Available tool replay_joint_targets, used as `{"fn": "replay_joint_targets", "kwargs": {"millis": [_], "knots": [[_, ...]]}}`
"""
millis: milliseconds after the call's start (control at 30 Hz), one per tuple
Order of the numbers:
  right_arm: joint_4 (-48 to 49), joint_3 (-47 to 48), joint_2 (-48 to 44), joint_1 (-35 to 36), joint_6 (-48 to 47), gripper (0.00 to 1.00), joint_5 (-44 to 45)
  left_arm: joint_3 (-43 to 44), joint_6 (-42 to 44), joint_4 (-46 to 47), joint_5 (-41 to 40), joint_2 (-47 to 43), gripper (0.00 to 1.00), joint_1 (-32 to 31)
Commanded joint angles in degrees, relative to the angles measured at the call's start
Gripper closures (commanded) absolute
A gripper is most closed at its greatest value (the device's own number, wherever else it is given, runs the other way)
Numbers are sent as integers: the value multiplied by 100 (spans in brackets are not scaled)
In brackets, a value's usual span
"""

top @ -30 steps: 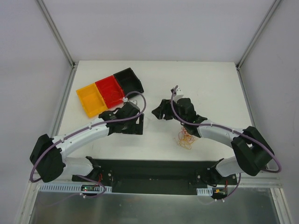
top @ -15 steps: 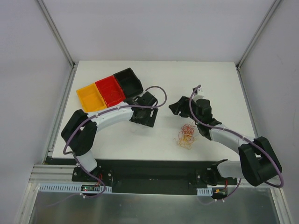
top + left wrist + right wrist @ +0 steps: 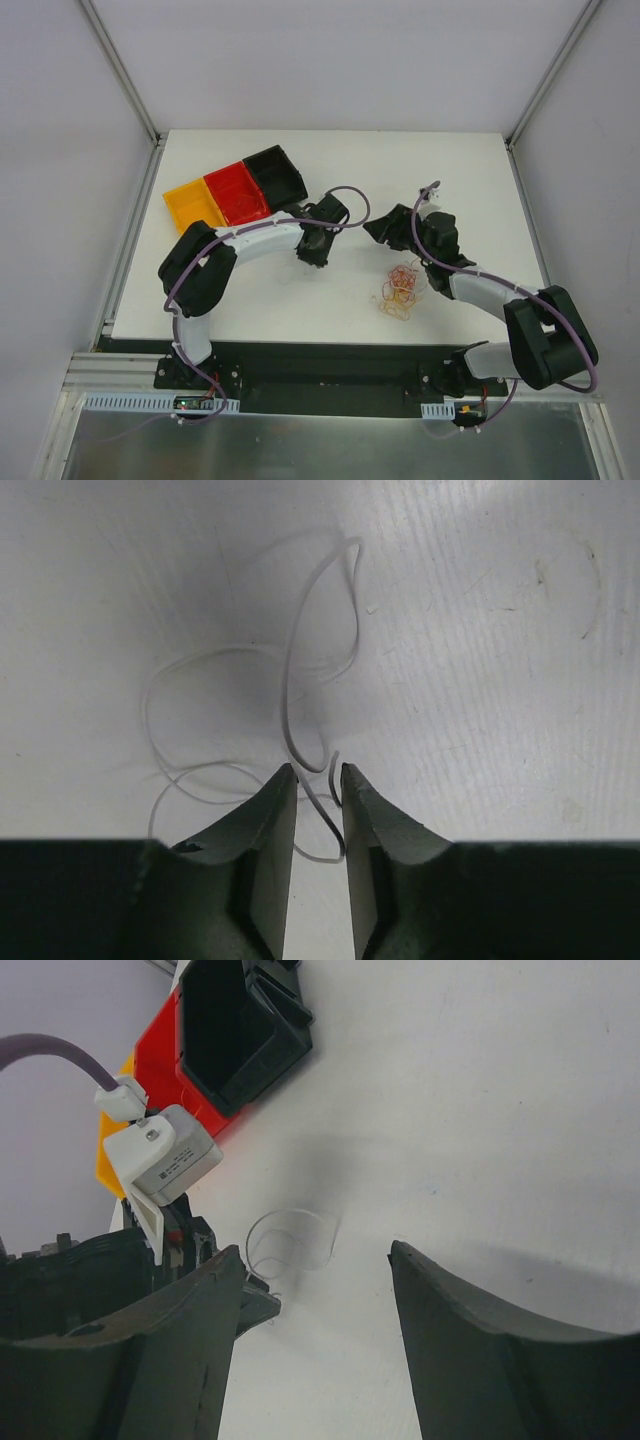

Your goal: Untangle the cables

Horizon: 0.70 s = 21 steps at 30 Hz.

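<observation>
- Left hand (image 3: 318, 772): fingers nearly together, narrow gap showing, strand of pale wire (image 3: 300, 695) running into it (not visibly pinched)
- Right hand (image 3: 315, 1252): spread wide, empty
- Cables (image 3: 400, 290): red-orange tangle on surface (image 3: 470, 170), beside right arm (image 3: 470, 285)

Bright, even, diffuse light from above washes the white table (image 3: 450, 180) with only faint, soft-edged grey shadows, the overhead view sharp throughout, while both wrist views render their close dark fingers (image 3: 250, 870) underexposed and slightly soft.
</observation>
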Motion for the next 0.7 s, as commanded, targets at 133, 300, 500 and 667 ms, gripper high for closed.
{"fn": "replay_joint_targets", "kwargs": {"millis": [133,300,500,667], "knots": [[599,-43,46,-88,193,37,-252,-303,313,-74,-394,-743,100,-38],[625,-78,11,-141,219,38,-270,-874,391,-73,-291,-2166,100,321],[774,-69,160,-141,342,39,-367,-1139,383,-231,614,-3750,100,1708],[845,-69,231,-150,368,39,-402,-753,436,-556,773,-4103,100,2922]]}}
